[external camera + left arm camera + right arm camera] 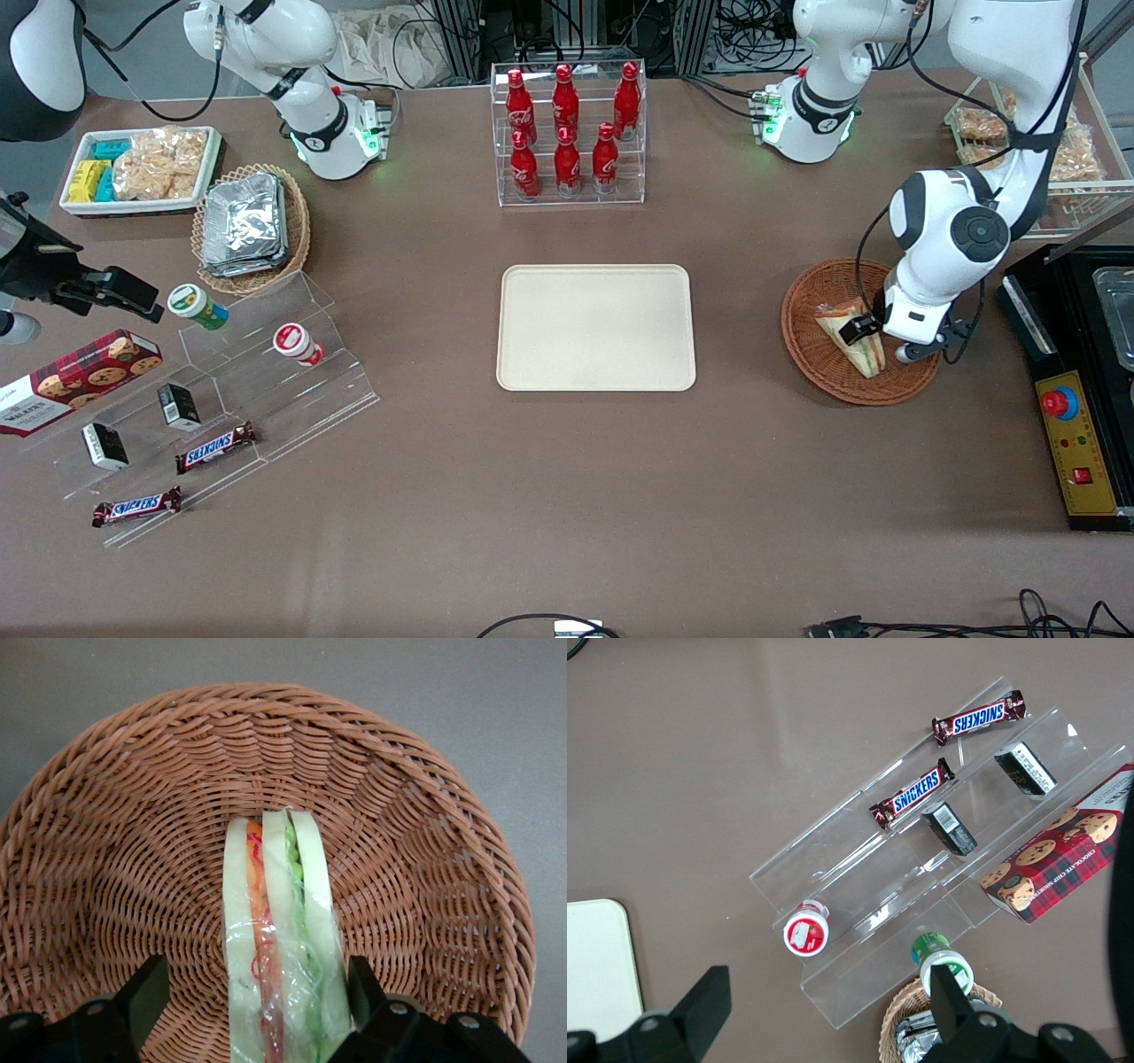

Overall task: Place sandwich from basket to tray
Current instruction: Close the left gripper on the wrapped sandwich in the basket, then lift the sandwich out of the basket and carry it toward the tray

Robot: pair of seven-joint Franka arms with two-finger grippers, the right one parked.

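Observation:
The sandwich [279, 904], a clear-wrapped wedge of white bread with orange and green filling stripes, lies in the reddish-brown wicker basket [133, 815]. My gripper [252, 992] is down in the basket, open, with one black finger on each side of the sandwich. One finger rests against the green-striped side and the other stands off from the orange-striped side with wicker showing in the gap. In the front view, the gripper [873, 341] sits low over the sandwich [864, 357] in the basket [811, 292], toward the working arm's end. The cream tray [595, 326] lies flat at the table's middle with nothing on it.
A clear rack of red bottles [567, 133] stands farther from the front camera than the tray. A black control box with a red button [1076, 443] sits beside the basket. A tan basket of foil packets [251, 226] and a stepped acrylic shelf [221, 381] lie toward the parked arm's end.

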